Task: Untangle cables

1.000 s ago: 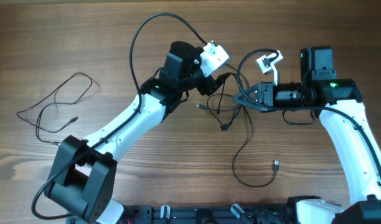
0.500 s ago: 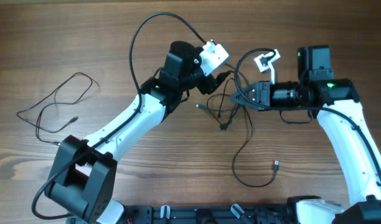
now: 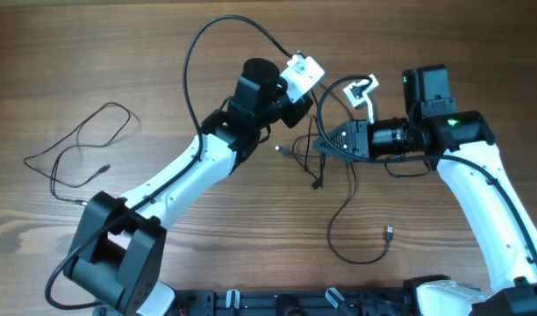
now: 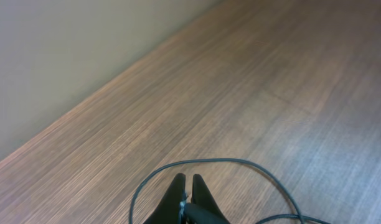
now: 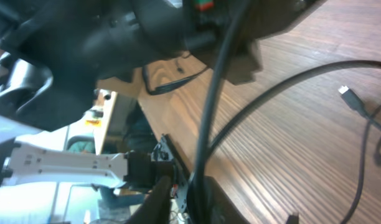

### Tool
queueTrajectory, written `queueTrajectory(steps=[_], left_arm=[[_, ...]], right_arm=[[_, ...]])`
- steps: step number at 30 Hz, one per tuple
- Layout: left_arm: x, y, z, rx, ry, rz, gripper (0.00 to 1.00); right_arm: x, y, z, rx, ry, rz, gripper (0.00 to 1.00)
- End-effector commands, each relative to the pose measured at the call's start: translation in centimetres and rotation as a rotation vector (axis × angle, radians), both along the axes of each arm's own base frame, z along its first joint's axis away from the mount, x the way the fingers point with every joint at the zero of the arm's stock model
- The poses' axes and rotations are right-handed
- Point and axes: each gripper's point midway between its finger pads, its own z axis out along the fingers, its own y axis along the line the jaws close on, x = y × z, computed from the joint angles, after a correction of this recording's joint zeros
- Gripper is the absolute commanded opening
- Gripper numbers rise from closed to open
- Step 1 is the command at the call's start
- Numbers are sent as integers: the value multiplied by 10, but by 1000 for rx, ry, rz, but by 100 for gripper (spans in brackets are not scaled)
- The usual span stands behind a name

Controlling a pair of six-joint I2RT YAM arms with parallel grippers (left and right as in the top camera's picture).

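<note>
At the far left of the desk (image 3: 93,44), one loose cable (image 3: 115,105) lies in an open loop, well apart from both arms. Just right of centre, the left hand (image 3: 304,107) is closed, tips together, just above the tangled cables (image 3: 317,162); whether it pinches a strand I cannot tell. The right hand (image 3: 321,143) meets the tangle from the right, its fingers slightly parted with a strand running between them. Below, a strand loops toward the lower centre and ends in a plug (image 3: 389,233).
</note>
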Motion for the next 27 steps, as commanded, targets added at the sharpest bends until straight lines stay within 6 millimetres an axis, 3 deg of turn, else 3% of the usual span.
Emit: queueTrajectory(steps=[1, 3, 6, 9, 12, 16, 22, 27], left_arm=[[-1, 10, 42, -53, -66, 55, 4], [-9, 15, 78, -94, -127, 55, 4], [-24, 24, 124, -148, -209, 54, 4], [-35, 31, 151, -181, -259, 53, 4], [-40, 34, 152, -172, -249, 53, 4], [-45, 28, 152, -176, -245, 33, 4], [-62, 5, 168, -217, -299, -32, 4], [-58, 7, 195, -278, -393, -3, 4]], right_arm=[[9, -9, -17, -106, 31, -74, 33], [12, -12, -21, -137, 32, -94, 52], [15, -12, -20, -129, 44, -112, 60], [22, -7, -10, -70, 112, -167, 67], [17, 9, 22, 108, 95, -71, 67], [14, 16, 45, 221, 63, 0, 75], [3, 20, 61, 303, -24, 105, 81], [-1, 20, 63, 319, -52, 132, 82]])
